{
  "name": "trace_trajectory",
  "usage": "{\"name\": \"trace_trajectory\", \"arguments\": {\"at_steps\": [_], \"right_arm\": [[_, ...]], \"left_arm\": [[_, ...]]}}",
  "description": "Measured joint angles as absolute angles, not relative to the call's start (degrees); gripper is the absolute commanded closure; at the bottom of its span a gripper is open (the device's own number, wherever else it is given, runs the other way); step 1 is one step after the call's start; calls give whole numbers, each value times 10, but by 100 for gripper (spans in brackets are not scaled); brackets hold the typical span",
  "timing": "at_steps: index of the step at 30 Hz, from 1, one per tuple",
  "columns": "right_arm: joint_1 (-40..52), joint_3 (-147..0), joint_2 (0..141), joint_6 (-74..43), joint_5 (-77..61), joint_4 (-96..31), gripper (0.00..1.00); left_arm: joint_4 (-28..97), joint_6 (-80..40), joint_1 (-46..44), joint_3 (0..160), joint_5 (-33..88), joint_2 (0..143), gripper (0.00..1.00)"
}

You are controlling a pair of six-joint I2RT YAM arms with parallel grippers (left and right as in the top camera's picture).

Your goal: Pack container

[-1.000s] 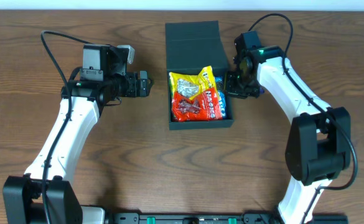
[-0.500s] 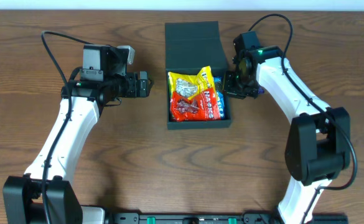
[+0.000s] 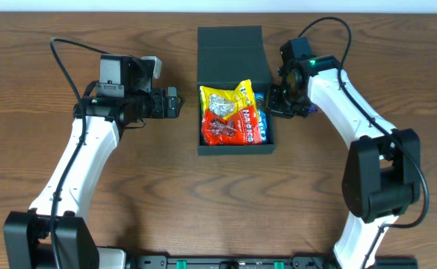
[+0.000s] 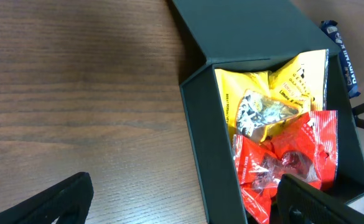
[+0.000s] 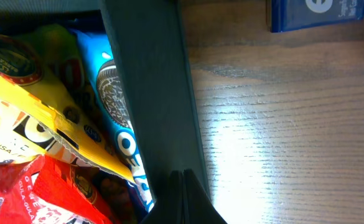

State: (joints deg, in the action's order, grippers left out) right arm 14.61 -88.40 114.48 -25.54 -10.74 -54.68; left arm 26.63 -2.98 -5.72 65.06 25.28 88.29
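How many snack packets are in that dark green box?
3: a yellow packet at the lid end, a red packet overlapping it in front, a blue packet along the box wall nearest the right arm. Others may hide underneath.

Bare wood lies open along the near edge between the arms. At mid-table the container (image 3: 236, 149) blocks passage, its open lid (image 3: 231, 48) reaching toward the far edge. Packets (image 3: 229, 112) fill its inside, and the right gripper (image 3: 279, 101) crowds its right wall.

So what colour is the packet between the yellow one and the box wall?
The packet is bright blue; the right wrist view shows it best.
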Motion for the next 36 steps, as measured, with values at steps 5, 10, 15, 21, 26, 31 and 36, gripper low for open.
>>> {"name": "trace_trajectory", "arguments": {"at_steps": [5, 10, 15, 21, 26, 31, 36], "right_arm": [[146, -884, 1145, -239, -108, -525, 98], [146, -884, 1145, -220, -109, -510, 98], [146, -884, 1145, -208, -109, -507, 98], [146, -884, 1145, -186, -103, -496, 98], [144, -884, 1145, -184, -72, -495, 98], [107, -884, 1145, -184, -43, -479, 76], [72, -884, 1145, -182, 30, -461, 61]], "left_arm": [[267, -30, -57, 651, 253, 883, 5], [268, -30, -57, 651, 253, 883, 5], [268, -30, -57, 651, 253, 883, 5], [268, -30, -57, 651, 253, 883, 5], [269, -30, -57, 651, 253, 883, 5], [277, -30, -57, 651, 253, 883, 5], [282, -30, -57, 651, 253, 883, 5]]}}
